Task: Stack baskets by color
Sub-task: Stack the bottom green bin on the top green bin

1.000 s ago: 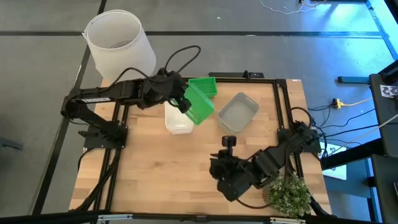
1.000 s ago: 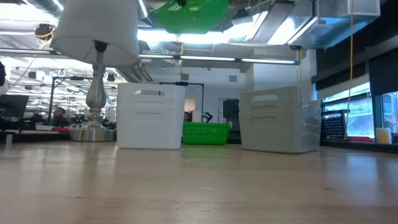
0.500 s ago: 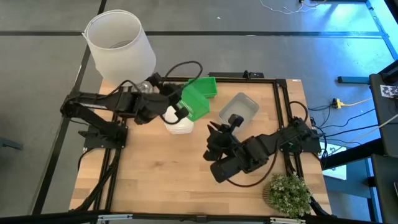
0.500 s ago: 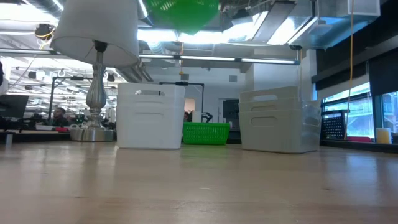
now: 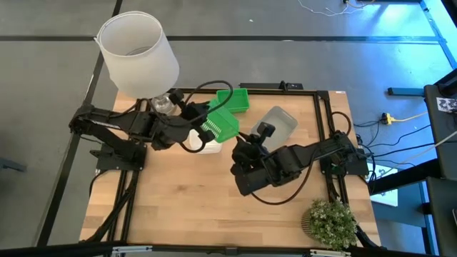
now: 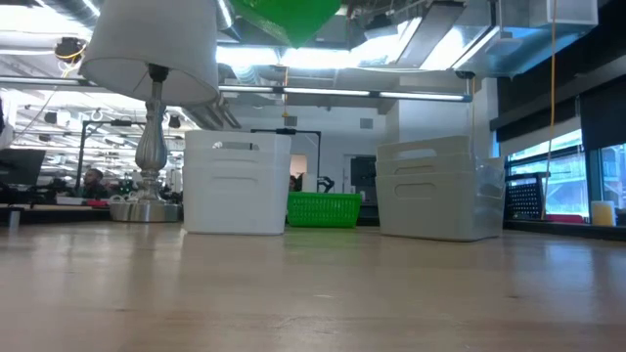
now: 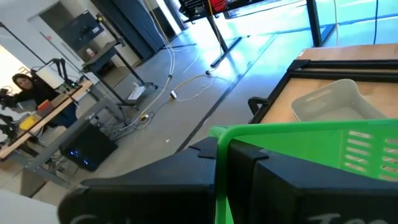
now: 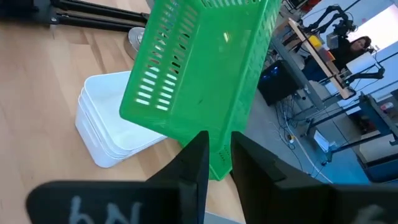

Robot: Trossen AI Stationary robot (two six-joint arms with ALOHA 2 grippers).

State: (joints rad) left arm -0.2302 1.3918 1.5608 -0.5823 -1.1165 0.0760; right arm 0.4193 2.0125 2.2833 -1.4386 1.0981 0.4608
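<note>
The left gripper (image 5: 202, 125) is clamped on the rim of a green basket (image 5: 222, 123) and holds it tilted in the air, clear of the table (image 5: 178, 207). In the left wrist view the two dark fingers (image 7: 186, 171) are pressed together with the green rim (image 7: 292, 134) pinched between them, the basket wall running away from the fingertips.

Directly below the fingers and the held basket sits a stack of white baskets (image 8: 109, 134) on the wood. Beyond the held basket lies a second green basket (image 5: 235, 100), resting on the table at its far edge. To the side, a stack of grey baskets (image 5: 275, 128) stands apart from both.

The right gripper (image 8: 217, 149) is raised over the middle of the table, its fingers slightly apart with a narrow gap showing between them and nothing held. The held green basket hangs just ahead of those fingertips; whether they touch it cannot be told.

A white lampshade (image 5: 137, 53) stands at the table's far left corner, and a potted plant (image 5: 330, 223) at the near right corner.
</note>
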